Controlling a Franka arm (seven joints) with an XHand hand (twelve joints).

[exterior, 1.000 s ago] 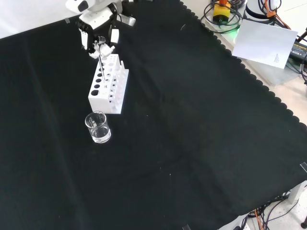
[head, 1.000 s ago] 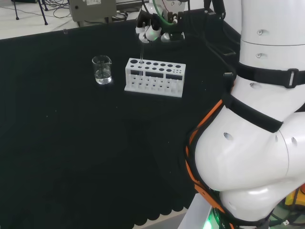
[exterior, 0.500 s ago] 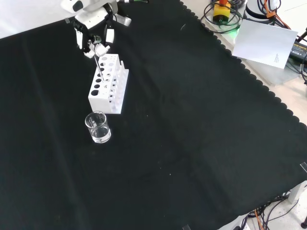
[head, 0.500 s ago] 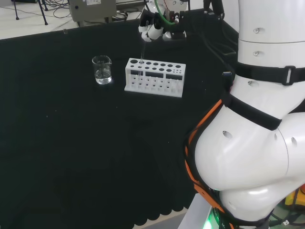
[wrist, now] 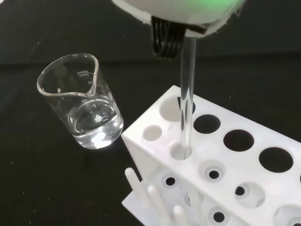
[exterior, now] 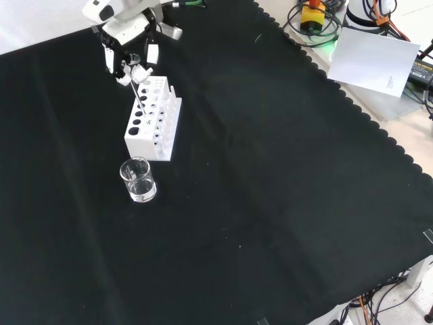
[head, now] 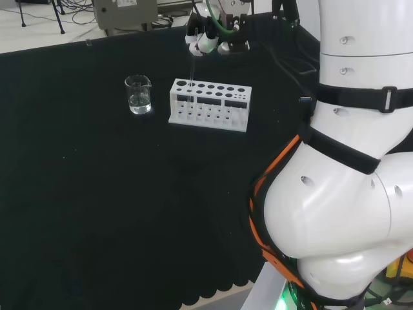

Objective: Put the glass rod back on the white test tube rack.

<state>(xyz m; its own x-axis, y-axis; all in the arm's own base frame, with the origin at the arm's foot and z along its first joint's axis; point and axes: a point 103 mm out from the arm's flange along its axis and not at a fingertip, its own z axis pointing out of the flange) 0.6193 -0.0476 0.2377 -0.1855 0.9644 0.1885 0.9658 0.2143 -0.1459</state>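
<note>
**Rod standing in the second hole from the rack's end**

On the black cloth (head: 97, 194), going left to right in the head view, we are seeing a beaker (head: 138, 94) with a little clear liquid in it, standing apart from the rack (head: 210, 104). The rack is lying lengthwise across the view, its top rows of round holes facing up. At its left end, the end nearest the beaker, the rod (head: 191, 70) is rising nearly upright out of a hole toward the hand (head: 208, 40), which is hanging just above and behind that end. To the right, the arm's big white links (head: 348, 161) are standing in front of the cloth.

In the front view we are looking at the same things one behind the other: the beaker (exterior: 138, 180) nearest, the rack (exterior: 153, 119) behind it, and the hand (exterior: 128, 40) above the rack's far end, with the rod (exterior: 138, 95) slanting down from the fingers (exterior: 140, 70) into the rack.

In the wrist view we are seeing the rod (wrist: 187, 94) as a clear tube dropping into the second hole from the rack's end, beside the corner hole, its lower end inside the hole. The beaker (wrist: 82, 103) is standing just beside that corner, not touching it. The fingers are curling about the rod's top in the front view, but we cannot tell whether they are touching it.
</note>
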